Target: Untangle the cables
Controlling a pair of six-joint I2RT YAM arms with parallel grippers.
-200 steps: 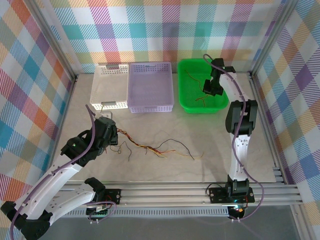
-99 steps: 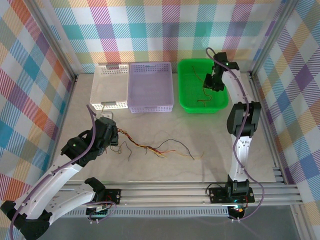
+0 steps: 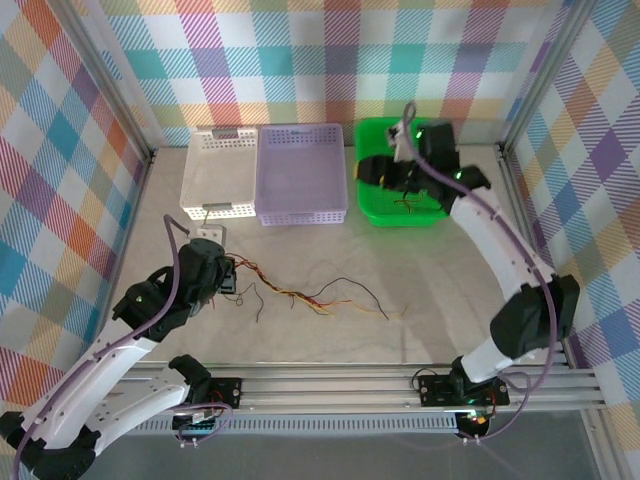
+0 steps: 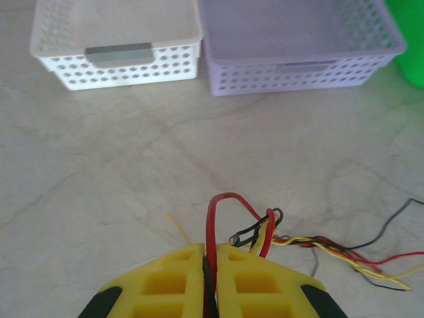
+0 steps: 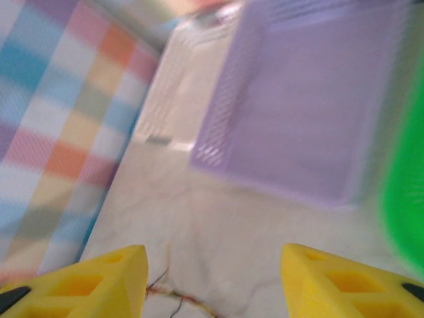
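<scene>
The cables (image 3: 310,292) lie as a red, yellow and black tangle across the table's middle. My left gripper (image 3: 226,276) sits at their left end. In the left wrist view it (image 4: 211,255) is shut on a red cable (image 4: 218,202) that loops up out of the jaws, and the rest of the bundle (image 4: 331,248) trails off to the right. A few more cables (image 3: 405,205) lie in the green basket (image 3: 372,210). My right gripper (image 3: 368,172) hangs over that basket's left rim, open with nothing in it (image 5: 212,265). Its view is blurred; the tangle (image 5: 175,298) shows below.
A white basket (image 3: 215,205) and a purple basket (image 3: 300,215) stand side by side at the back, left of the green one. Plaid walls and a metal frame (image 3: 530,220) enclose the table. Bare tabletop lies in front of the baskets.
My right gripper has opened and swung left from inside the green basket to its left rim. The left gripper still holds the red cable, barely moved.
</scene>
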